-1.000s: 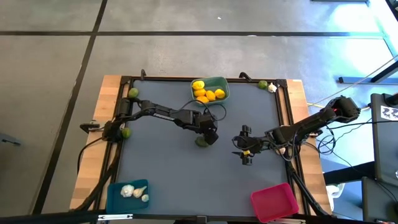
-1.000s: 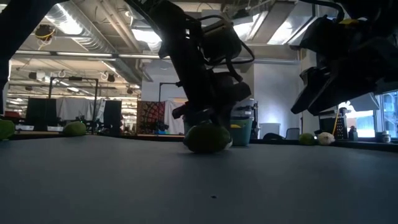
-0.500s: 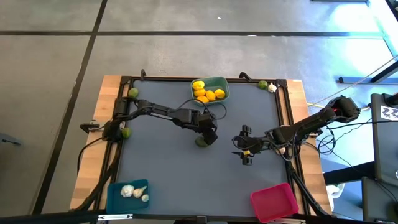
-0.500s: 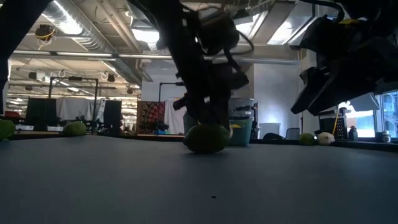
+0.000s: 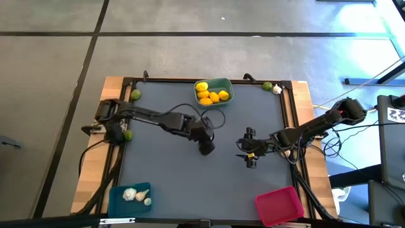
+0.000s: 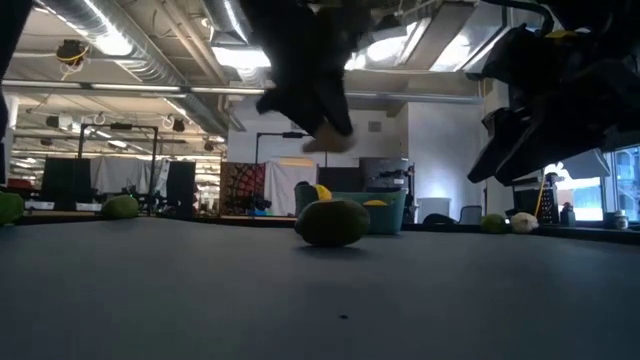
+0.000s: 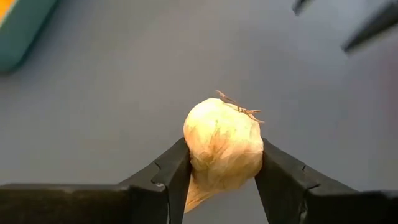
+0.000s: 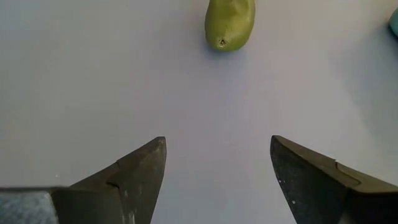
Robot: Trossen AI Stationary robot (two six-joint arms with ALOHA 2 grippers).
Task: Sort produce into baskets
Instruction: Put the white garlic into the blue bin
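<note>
A white garlic bulb [image 7: 222,134] sits between the fingers of my left gripper [image 7: 221,155], which hangs above the table's middle [image 5: 205,147], shut on it; in the low view the bulb shows as a pale patch [image 6: 326,143]. A green lime [image 6: 332,222] lies on the mat below it, also seen in the right wrist view [image 8: 230,23]. My right gripper [image 5: 251,156] waits open to the right of it, holding nothing. The teal basket [image 5: 223,84] holds lemons, the blue basket [image 5: 120,193] holds garlic, and the pink basket [image 5: 278,204] stands near right. My left gripper pinches the garlic bulb by its two opposite sides [image 7: 194,155] between its two fingers [image 7: 173,169], at their free ends. The fingers slant down from the table's left. The bulb is lifted clear of the mat, its dry stem end [image 7: 239,107] pointing toward the gripper.
Limes lie at the far left corner [image 5: 135,95] and the left edge [image 5: 128,134]. Another lime [image 5: 267,86] and a garlic bulb [image 5: 277,90] lie at the far right corner. The dark mat between the baskets is open.
My left gripper has risen from the mat beside the lime and drawn back a little toward the table's left, taking the garlic up clear of the table. The lime has stayed where it was.
</note>
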